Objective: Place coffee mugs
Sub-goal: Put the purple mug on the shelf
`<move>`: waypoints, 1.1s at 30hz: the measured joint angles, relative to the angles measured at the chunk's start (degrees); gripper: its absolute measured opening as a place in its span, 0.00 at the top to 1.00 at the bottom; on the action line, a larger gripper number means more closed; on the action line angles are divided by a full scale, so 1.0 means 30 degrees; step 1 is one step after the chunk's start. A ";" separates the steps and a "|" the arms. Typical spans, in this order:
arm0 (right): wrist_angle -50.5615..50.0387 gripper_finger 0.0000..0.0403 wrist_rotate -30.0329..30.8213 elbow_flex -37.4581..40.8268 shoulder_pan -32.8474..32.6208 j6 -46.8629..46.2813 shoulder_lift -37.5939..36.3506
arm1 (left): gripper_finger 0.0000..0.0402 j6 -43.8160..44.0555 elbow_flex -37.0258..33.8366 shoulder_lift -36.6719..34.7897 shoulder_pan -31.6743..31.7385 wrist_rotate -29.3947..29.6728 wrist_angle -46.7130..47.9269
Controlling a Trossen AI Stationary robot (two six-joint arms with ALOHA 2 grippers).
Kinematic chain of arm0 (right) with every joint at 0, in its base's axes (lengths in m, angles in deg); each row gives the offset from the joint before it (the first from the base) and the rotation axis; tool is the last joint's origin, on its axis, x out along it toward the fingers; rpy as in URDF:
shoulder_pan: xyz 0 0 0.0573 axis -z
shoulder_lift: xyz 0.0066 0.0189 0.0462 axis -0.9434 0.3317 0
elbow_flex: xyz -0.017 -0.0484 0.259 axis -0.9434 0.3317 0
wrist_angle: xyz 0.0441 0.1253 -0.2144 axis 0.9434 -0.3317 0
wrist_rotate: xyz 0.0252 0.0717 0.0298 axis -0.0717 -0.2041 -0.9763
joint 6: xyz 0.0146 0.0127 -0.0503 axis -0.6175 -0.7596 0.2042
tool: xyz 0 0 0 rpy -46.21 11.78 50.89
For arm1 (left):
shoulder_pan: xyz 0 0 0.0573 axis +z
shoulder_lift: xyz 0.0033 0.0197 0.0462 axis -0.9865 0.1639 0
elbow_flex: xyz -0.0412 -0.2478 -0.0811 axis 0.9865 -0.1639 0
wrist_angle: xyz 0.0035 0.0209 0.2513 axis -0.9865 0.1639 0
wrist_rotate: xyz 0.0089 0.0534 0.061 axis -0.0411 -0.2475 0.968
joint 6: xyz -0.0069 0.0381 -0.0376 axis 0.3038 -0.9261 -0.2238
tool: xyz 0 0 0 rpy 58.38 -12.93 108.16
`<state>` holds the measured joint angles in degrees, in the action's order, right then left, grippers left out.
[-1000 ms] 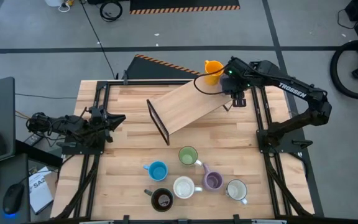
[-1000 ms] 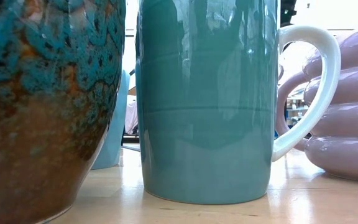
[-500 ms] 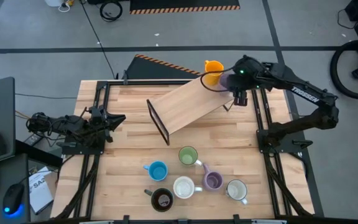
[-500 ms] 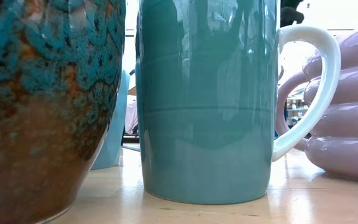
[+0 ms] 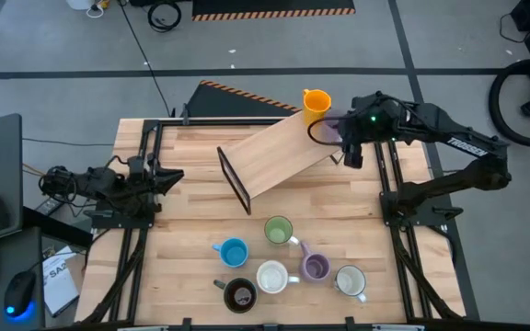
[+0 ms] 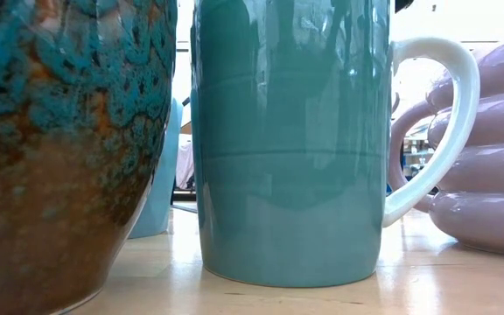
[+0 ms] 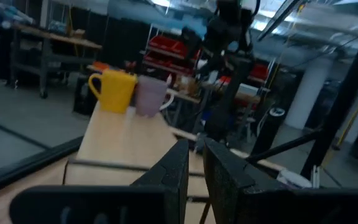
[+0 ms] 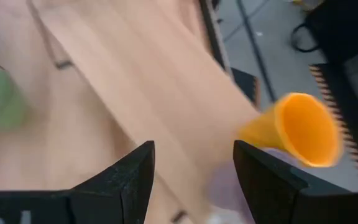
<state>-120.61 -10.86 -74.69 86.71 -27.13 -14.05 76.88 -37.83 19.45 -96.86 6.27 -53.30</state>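
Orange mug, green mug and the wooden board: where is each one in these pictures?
orange mug [image 5: 316,99], high view, on its open rim.
green mug [image 5: 278,230], high view, on its inside.
wooden board [image 5: 270,158], high view, on its bare top face.

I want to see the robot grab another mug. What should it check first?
1. Right end effector open and empty: ok.
2. Orange mug upright on the shelf: ok.
3. Purple mug set beside it, upright: ok.
4. Mugs left on the table, green mug nearest the shelf: ok.
5. Left end effector parked at the table's left, away from the mugs: ok.
6. Room left on the shelf: ok.
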 joint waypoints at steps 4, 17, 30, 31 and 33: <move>-0.0033 0.44 -0.0243 0.0159 -0.1032 -0.2318 0.0268 | 0.86 -0.0153 -0.0097 0.0569 0.0000 -0.0458 -0.1222; 0.1837 0.45 0.1639 0.2851 -0.4244 -0.8179 0.0553 | 0.86 0.1352 0.0817 0.7028 0.0000 -0.2090 -0.2459; 0.4074 0.45 0.2254 0.5534 -0.7192 -1.1345 0.0560 | 0.86 0.0812 0.4429 1.2165 0.0520 -0.2697 -0.0627; 0.4307 0.45 0.2442 0.5763 -0.7430 -1.1551 0.0560 | 0.86 0.0836 0.4720 1.2465 0.0733 -0.2691 -0.0194; 0.4629 0.45 0.2726 0.6217 -0.7917 -1.1930 0.0560 | 0.86 0.0988 0.5229 1.3139 0.1189 -0.3157 0.0231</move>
<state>-106.72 -2.68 -56.04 62.96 -62.92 -12.37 79.84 -22.14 58.87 -93.30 -3.20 -52.61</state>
